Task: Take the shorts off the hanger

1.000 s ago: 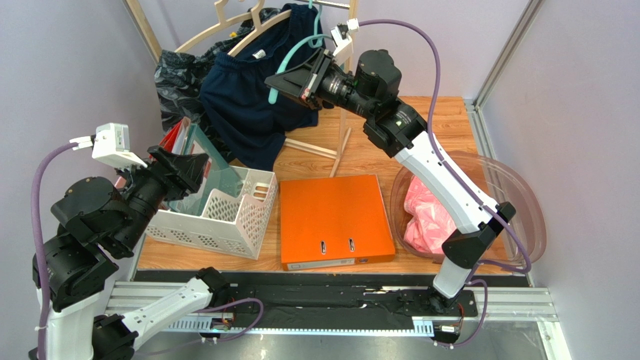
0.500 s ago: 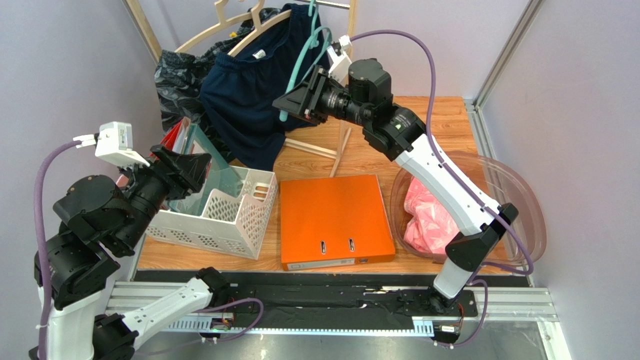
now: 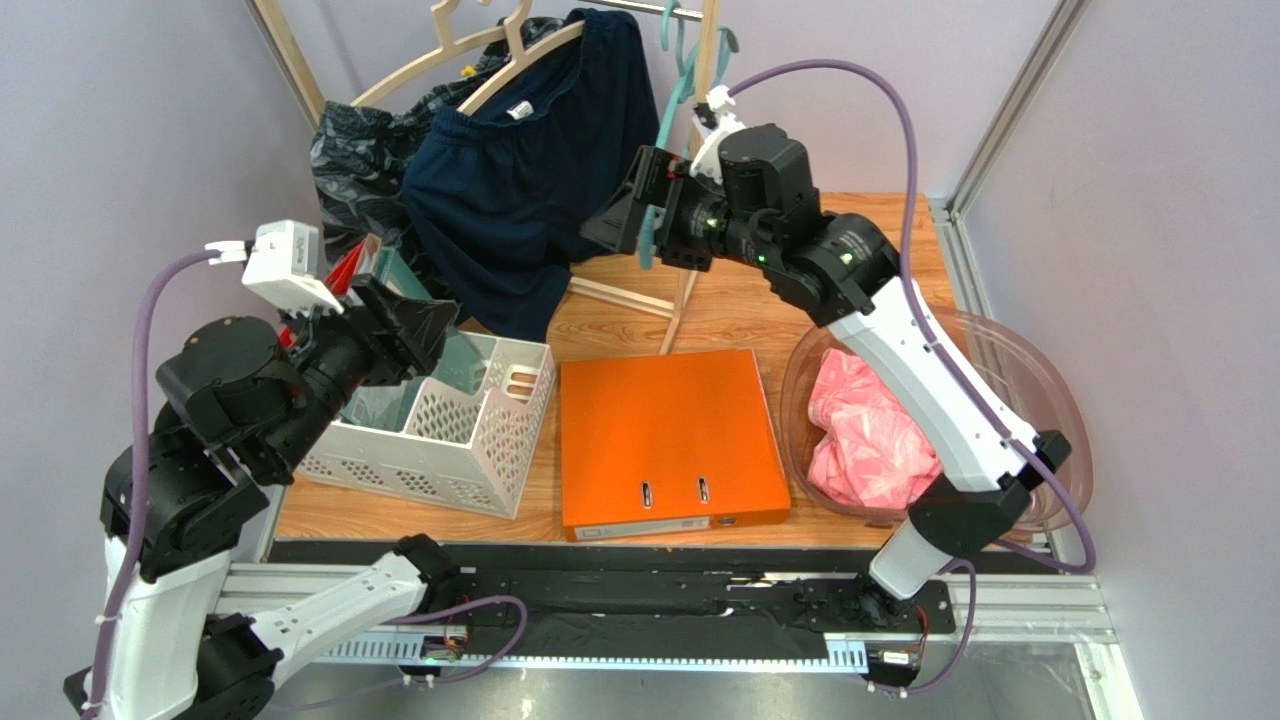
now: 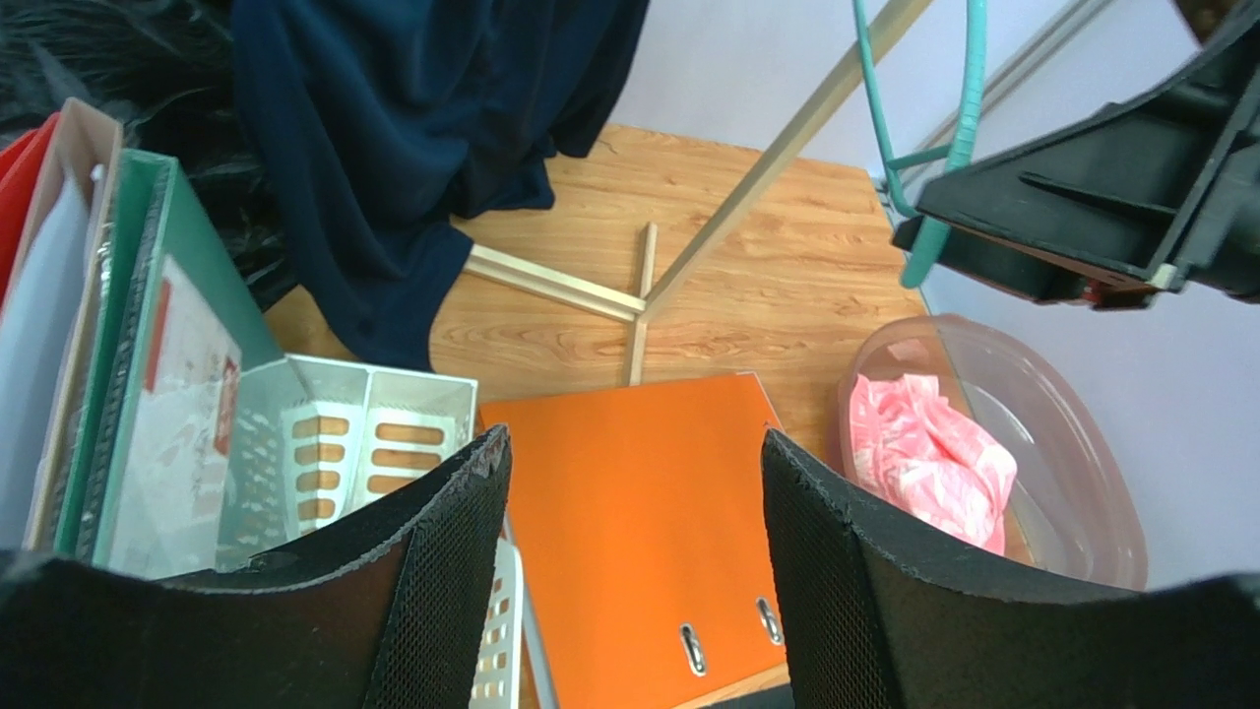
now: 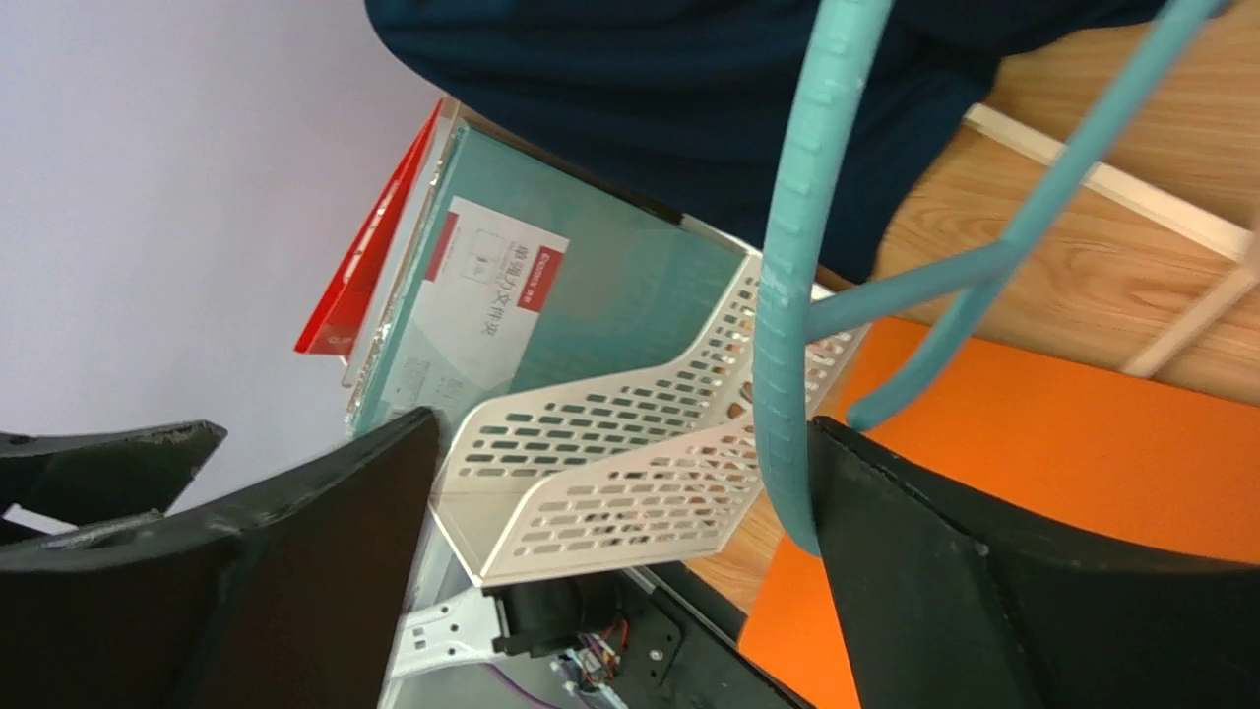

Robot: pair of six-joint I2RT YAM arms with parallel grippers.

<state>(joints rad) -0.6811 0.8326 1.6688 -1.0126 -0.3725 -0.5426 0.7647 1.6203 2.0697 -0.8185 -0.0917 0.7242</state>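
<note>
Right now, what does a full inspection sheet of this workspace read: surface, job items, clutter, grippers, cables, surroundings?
Surface: wooden table, mostly covered.
Job's things: pink shorts lie bunched in a clear tub, off the teal hanger, which hangs bare by the right gripper.
Clutter: orange binder, white file tray with folders, navy shorts on a wooden hanger.
Grippers: left gripper open, holding nothing; right gripper open, hanger beside one finger.
Cables: purple cables loop along both arms; no snag seen.
Surroundings: plain walls, metal frame posts.
</note>
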